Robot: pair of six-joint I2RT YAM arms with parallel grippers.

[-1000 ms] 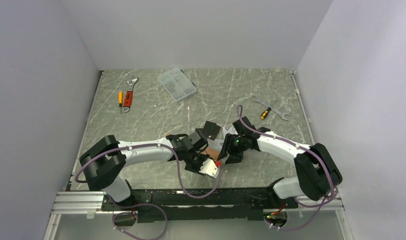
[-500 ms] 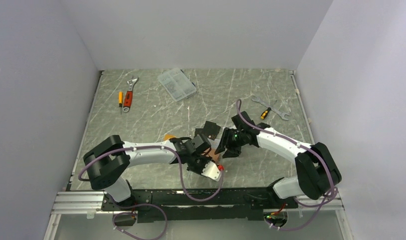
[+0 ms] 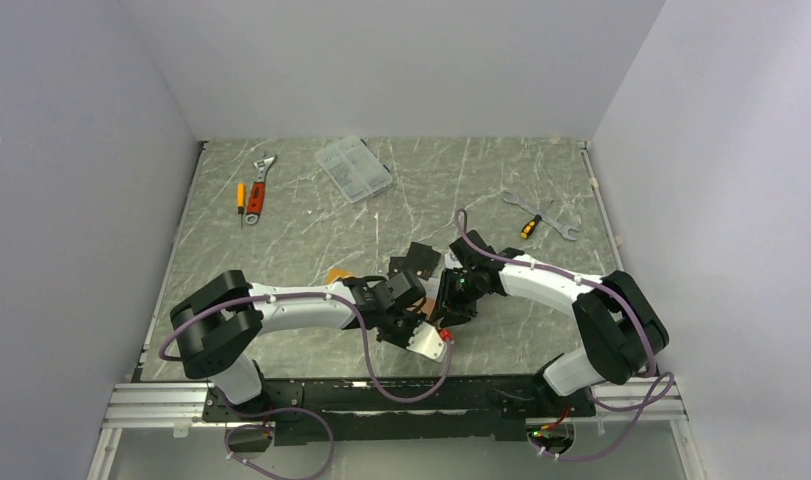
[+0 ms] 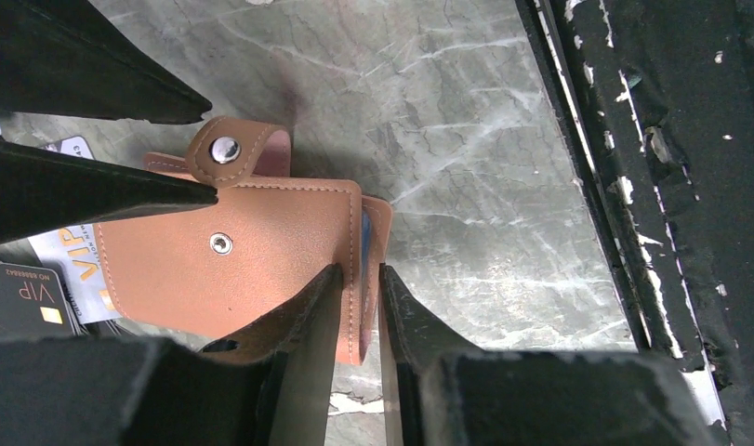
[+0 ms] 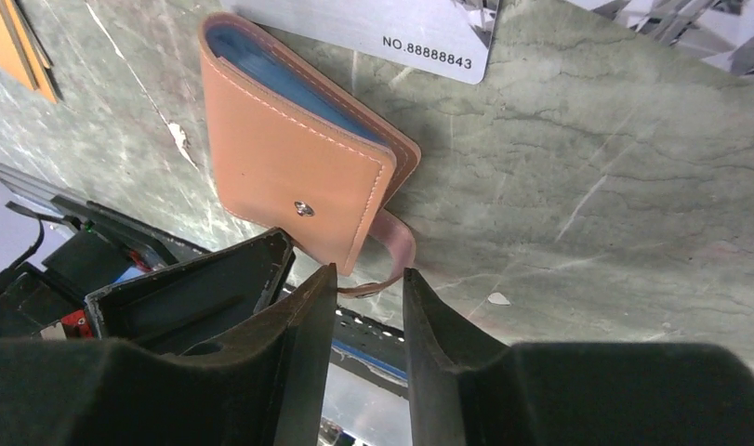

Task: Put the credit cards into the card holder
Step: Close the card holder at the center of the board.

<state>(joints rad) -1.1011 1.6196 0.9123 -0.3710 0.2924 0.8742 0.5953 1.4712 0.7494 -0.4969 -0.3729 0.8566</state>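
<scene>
Left wrist view puts my left gripper (image 4: 359, 271) right at the open edge of the card holder (image 4: 252, 265), which lies flat on the desk (image 4: 466, 139). One finger sits over the front cover and the other just past its stitched edge, where a sliver of blue lining shows. The jaws stand only narrowly apart, and I cannot tell whether they are pinching the cover or merely resting there. The snap tab (image 4: 229, 149) curls up on the holder's far side from this gripper, and a silver card (image 4: 71, 260) marked VIP pokes out from under the holder, off to the gripper's left. From the right wrist, my right gripper (image 5: 368, 274) has the tab's loop lying between its fingertips. The jaws are a little apart, and whether they have actually caught the loop I cannot tell. The holder lies just beyond this gripper, the silver card touches the holder's far edge, and an orange card (image 5: 15, 46) lies well off to the gripper's left. From above, a black flat piece (image 3: 418, 258) lies just beyond both grippers.
</scene>
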